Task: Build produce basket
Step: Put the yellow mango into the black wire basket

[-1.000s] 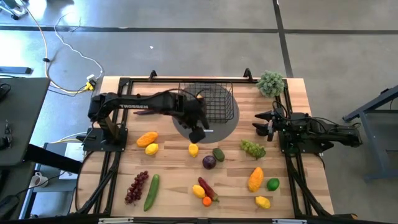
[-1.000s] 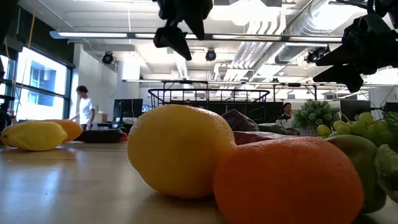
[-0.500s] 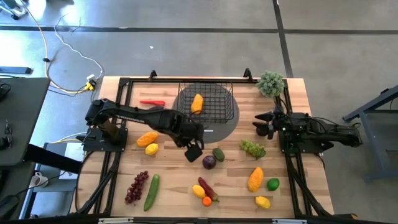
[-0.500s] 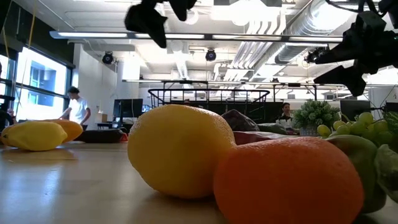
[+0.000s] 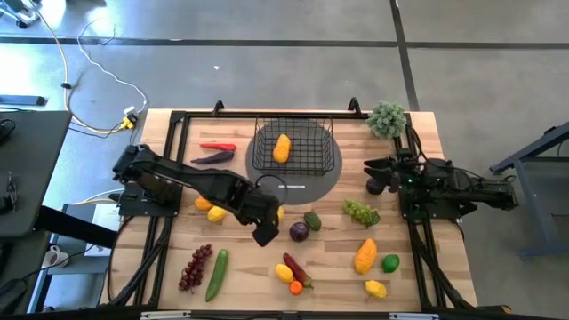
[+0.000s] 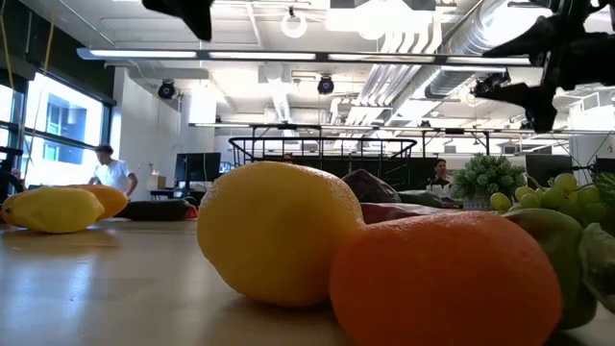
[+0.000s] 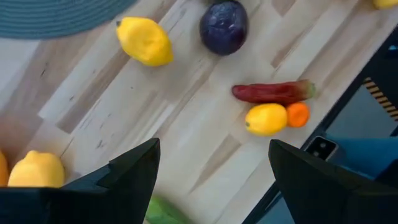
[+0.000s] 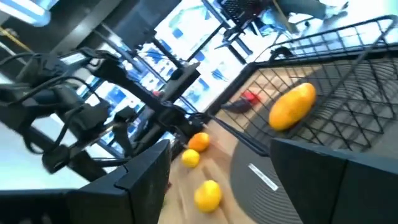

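Near table edge: a yellow lemon (image 6: 279, 231) and a small orange fruit (image 6: 447, 279) are sitting side by side, touching, closest to the low camera, with a red chili (image 5: 296, 269) lying just beside them.
Front left: a bunch of dark grapes (image 5: 195, 268) and a green cucumber (image 5: 216, 274) are lying next to each other.
Front right: an orange mango (image 5: 364, 256), a lime (image 5: 390, 263) and another lemon (image 5: 376, 289) are resting close together.
Left gripper: the left gripper (image 5: 266, 233) is hovering above the middle of the table with its jaws standing wide apart and holding nothing; a purple plum (image 7: 224, 26) is lying just beside it.
Middle right: green grapes (image 5: 362, 212) are lying near the right arm's base.
Right gripper: the right gripper (image 5: 372, 176) is rising at the right side of the table, jaws apart and empty.
Basket: the black wire basket (image 5: 313, 140) is sitting on a round grey mat (image 5: 324, 178) at the far middle of the table, holding one orange fruit (image 5: 282, 148).
Far left: a second red chili (image 5: 218, 147) and a dark eggplant (image 5: 212, 158) are lying beside the basket.
Far right corner: a potted plant (image 5: 388, 118) is standing upright.
Room beyond: a person (image 6: 109, 173) is bending over.
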{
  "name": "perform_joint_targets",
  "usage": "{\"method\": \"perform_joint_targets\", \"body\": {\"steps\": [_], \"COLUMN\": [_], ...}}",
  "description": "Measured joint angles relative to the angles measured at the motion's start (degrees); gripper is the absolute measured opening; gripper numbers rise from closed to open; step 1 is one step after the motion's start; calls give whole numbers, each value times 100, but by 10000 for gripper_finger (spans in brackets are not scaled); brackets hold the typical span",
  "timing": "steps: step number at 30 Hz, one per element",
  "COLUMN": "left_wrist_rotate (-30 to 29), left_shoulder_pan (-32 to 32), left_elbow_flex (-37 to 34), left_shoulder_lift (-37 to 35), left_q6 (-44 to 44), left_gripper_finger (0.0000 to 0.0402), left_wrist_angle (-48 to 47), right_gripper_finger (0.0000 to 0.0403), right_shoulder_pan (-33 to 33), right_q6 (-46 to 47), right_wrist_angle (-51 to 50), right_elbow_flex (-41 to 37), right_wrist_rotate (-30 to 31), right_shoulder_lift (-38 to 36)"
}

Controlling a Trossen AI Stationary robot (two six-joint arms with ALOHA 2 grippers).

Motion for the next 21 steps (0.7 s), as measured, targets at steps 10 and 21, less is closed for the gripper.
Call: {"method": "perform_joint_targets", "body": {"steps": [10,21], "left_wrist_rotate": [-533,-913], "left_shoulder_pan": [-226,-222], "left_elbow_flex": [0,-4], "left_shoulder_lift": [-617,-1080], "left_q6": [-339,-468], "left_gripper_finger": [290,290], "left_wrist_angle": [-154,-277], "right_gripper_finger": [256,256], "right_shoulder_pan": [1,2], "right_q6": [-736,-1381], "right_wrist_angle": [-49,-1691], "right_elbow_flex": [636,2211], "right_wrist_rotate": [-400,-1374], "right_shoulder_lift": [377,1586]}}
